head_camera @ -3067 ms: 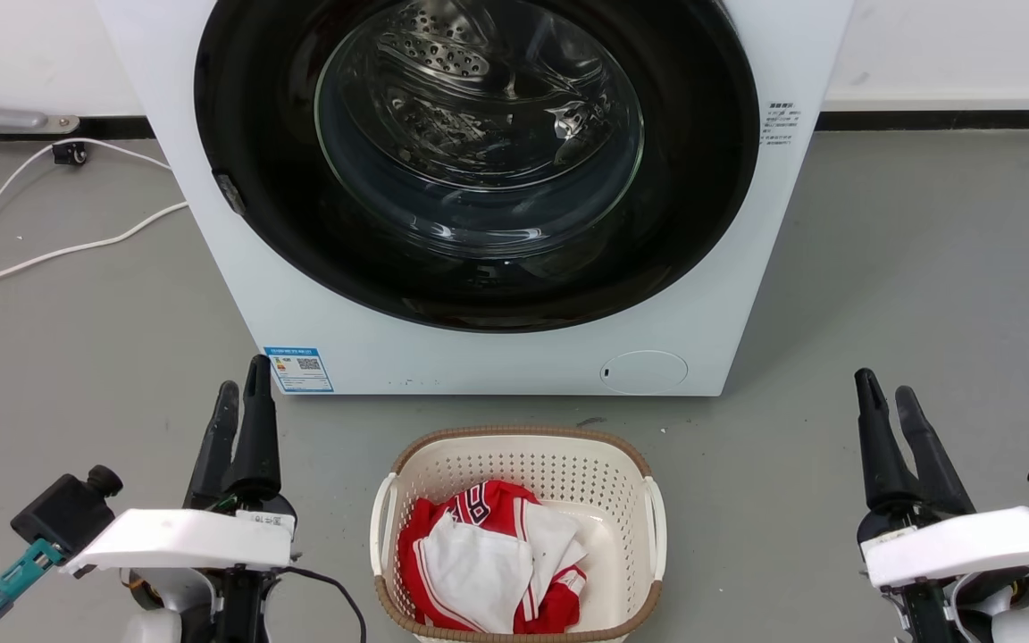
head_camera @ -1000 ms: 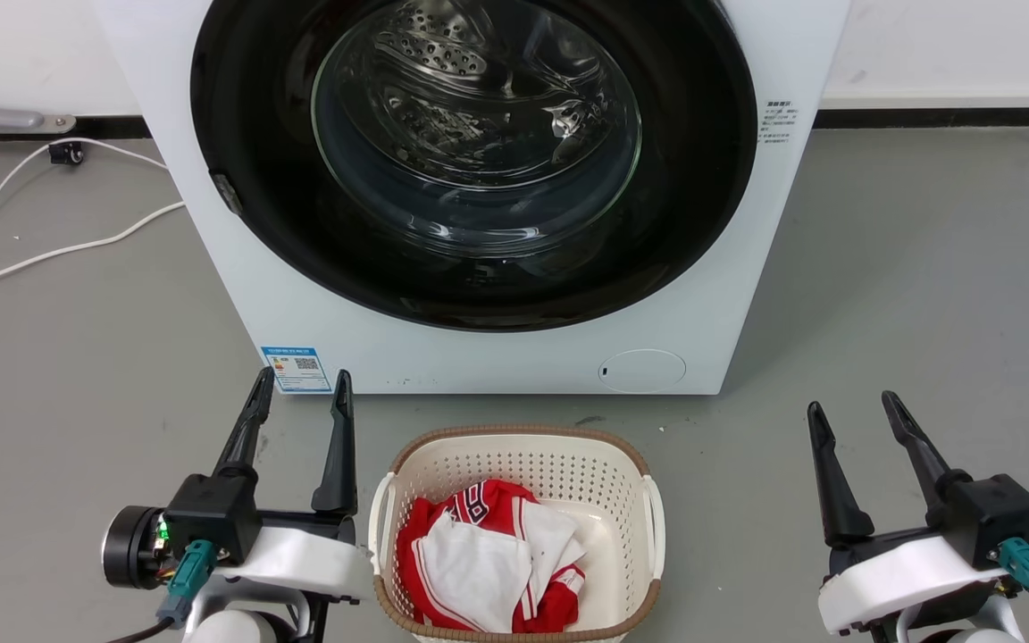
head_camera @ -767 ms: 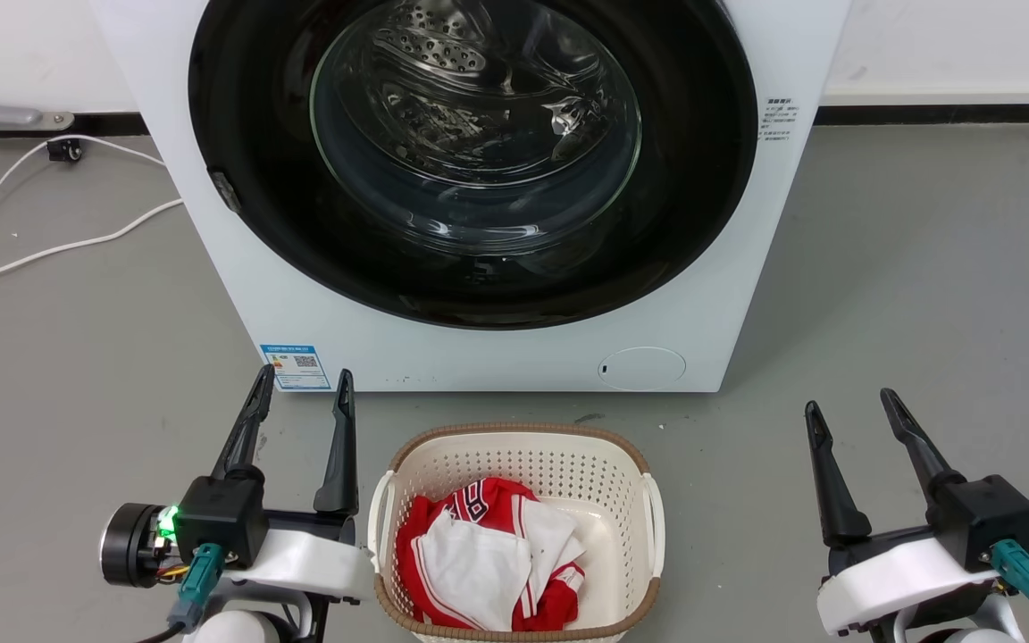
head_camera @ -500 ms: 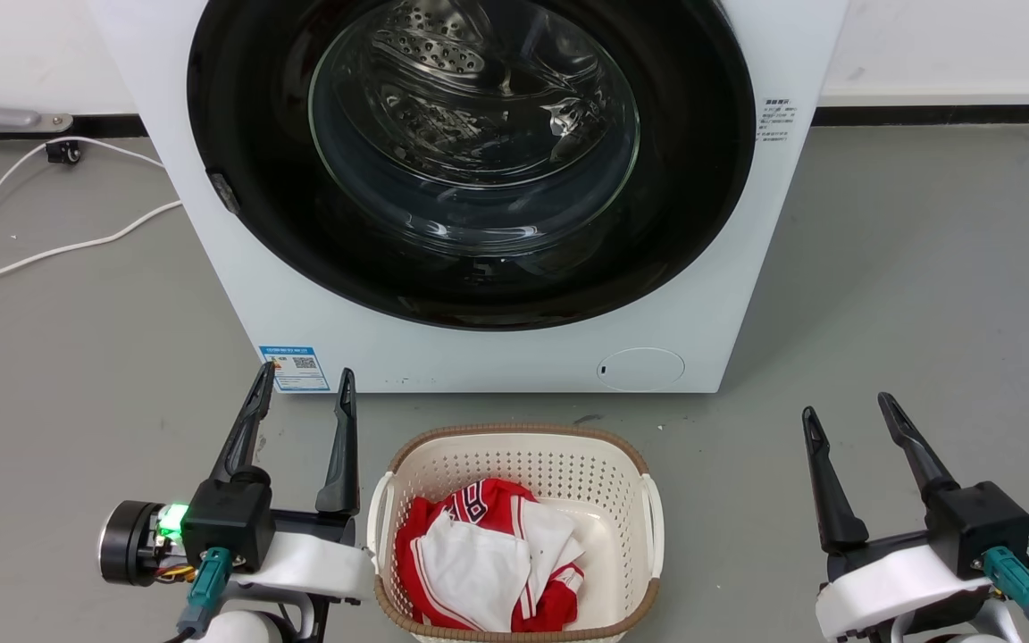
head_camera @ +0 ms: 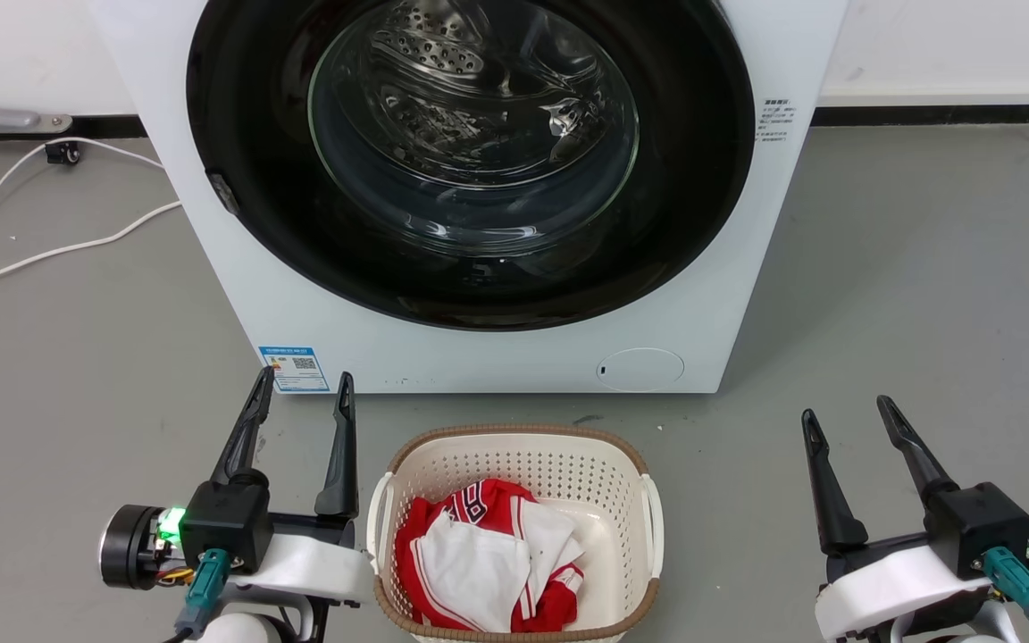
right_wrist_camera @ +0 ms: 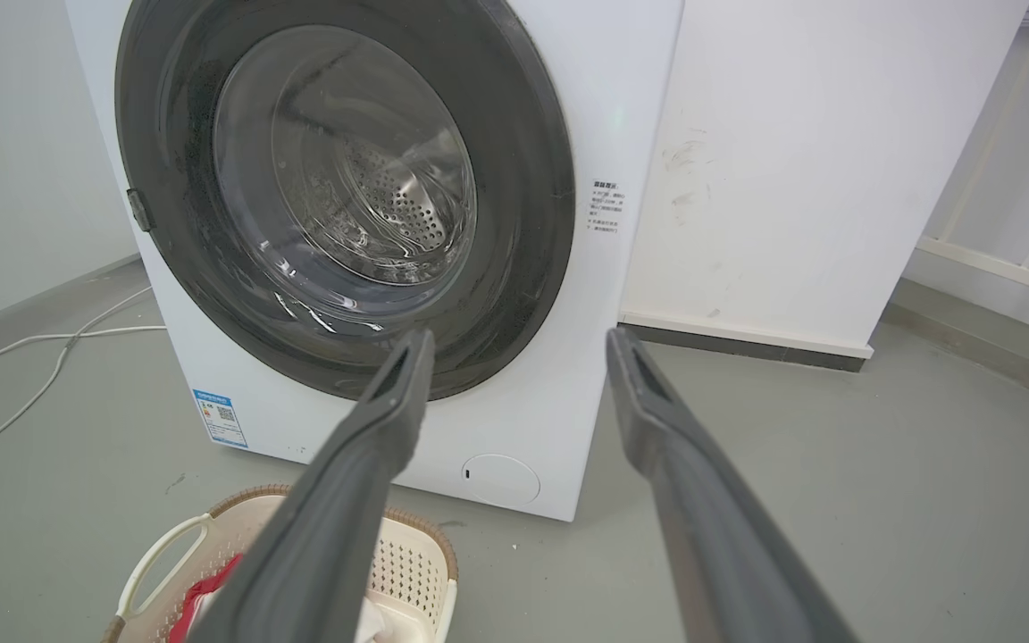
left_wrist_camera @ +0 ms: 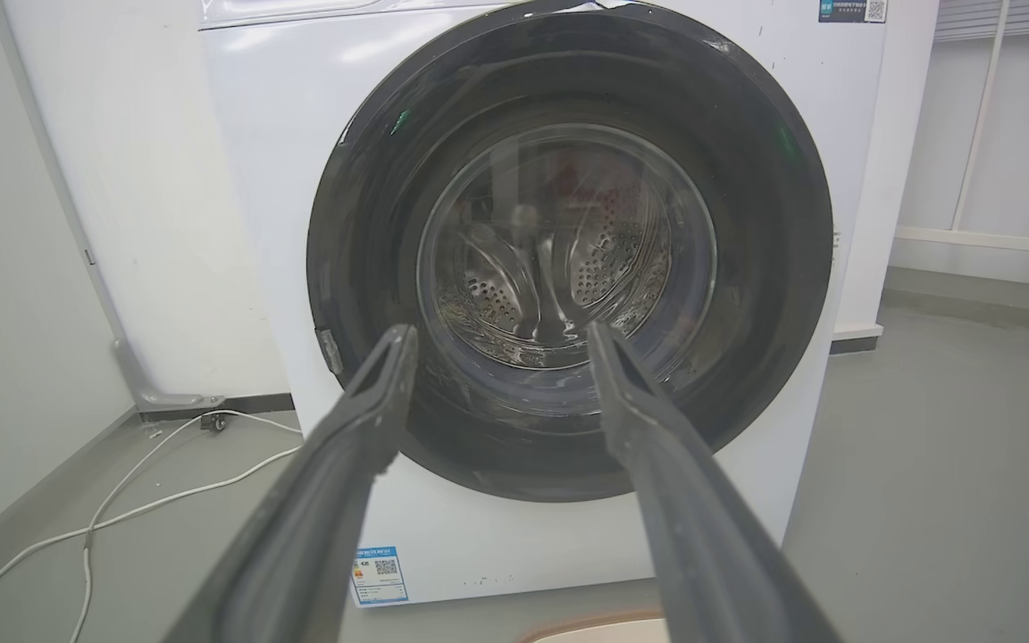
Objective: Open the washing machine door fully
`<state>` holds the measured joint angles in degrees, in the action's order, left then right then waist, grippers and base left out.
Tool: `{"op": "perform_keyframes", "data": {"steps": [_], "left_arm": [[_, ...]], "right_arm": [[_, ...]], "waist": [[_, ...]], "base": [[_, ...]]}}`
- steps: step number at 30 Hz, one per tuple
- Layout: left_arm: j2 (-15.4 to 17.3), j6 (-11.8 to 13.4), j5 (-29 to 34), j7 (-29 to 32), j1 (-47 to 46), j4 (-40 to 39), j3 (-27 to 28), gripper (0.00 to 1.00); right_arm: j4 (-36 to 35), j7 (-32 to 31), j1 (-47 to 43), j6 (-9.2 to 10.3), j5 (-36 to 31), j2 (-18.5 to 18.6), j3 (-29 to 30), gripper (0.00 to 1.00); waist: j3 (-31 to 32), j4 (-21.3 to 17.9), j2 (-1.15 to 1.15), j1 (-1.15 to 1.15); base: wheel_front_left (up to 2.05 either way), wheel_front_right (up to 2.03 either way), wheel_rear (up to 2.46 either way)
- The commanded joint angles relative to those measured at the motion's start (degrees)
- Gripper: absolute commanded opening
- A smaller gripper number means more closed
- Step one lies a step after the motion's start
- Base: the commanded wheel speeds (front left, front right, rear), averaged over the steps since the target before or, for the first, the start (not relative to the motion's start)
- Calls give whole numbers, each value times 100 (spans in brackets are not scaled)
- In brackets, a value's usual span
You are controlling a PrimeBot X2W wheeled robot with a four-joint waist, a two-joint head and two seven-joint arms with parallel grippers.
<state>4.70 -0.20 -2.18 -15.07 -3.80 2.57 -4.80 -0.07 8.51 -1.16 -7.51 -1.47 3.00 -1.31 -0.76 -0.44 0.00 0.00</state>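
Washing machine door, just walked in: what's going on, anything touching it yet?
Nothing is touching it. The washing machine door sits shut against the washing machine. The left gripper and right gripper are both open and empty, low down and short of the machine's front, on either side of a laundry basket holding red and white clothes. The opening has not yet begun.

Glossy black washing machine door
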Motion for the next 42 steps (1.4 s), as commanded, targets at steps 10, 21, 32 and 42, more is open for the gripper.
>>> {"op": "perform_keyframes", "data": {"steps": [10, 21, 32, 42], "left_arm": [[-47, -9, 21, -14, 86, 26, 60, 100], [-70, -10, -9, -14, 44, 39, 133, 100], [-104, -16, -79, -14, -104, 18, 221, 100], [-131, -44, -42, -14, -389, -57, 253, 100]], "right_arm": [[55, 5, 20, 4, 277, -24, -36, 0], [620, 116, 411, 3, 3661, -23, 1, 0], [1554, 448, 1766, 2, 9049, -14, 302, 0], [3153, -158, 3873, 2, 10078, 555, 485, 0]], "waist": [[28, -18, 0, 0], [-15, -42, 0, 0], [-246, -10, 0, 0], [-785, 85, 0, 0]], "base": [[0, 0, 0], [0, 0, 0], [0, 0, 0], [0, 0, 0]]}}
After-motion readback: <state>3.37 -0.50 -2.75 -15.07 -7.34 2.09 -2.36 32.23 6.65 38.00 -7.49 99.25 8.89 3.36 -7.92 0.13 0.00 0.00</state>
